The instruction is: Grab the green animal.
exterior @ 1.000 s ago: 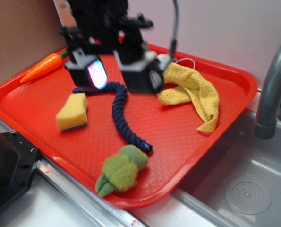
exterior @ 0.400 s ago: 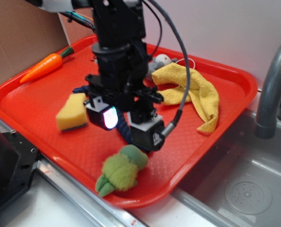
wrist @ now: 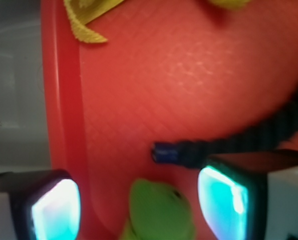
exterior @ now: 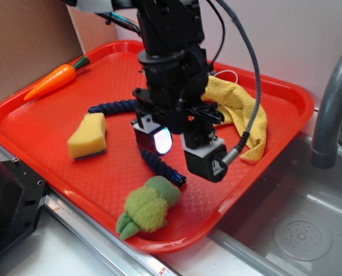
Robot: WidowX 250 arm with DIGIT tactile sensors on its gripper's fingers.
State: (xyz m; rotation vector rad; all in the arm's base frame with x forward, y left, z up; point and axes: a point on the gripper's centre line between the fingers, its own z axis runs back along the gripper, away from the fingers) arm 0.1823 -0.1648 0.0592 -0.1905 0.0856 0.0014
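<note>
Likely the main risk is snagging the blue rope (exterior: 159, 164), whose end lies just beside the green animal (exterior: 149, 206), or shoving the toy over the tray (exterior: 56, 178) rim it sits near. Spread wide and empty, the gripper (exterior: 182, 150) hangs above and slightly behind the animal.

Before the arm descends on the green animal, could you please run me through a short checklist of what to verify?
1. Gripper open: ok, fingers spread wide.
2. Gripper empty: ok.
3. Green animal between the fingers: ok in the wrist view, where its end shows in the gap.
4. Gripper over the toy: not ok, it hangs above and behind it.
5. Blue rope clear of the grasp: not ok, its end lies beside the toy.
6. Toy clear of the tray rim: cannot tell, it lies close.
</note>
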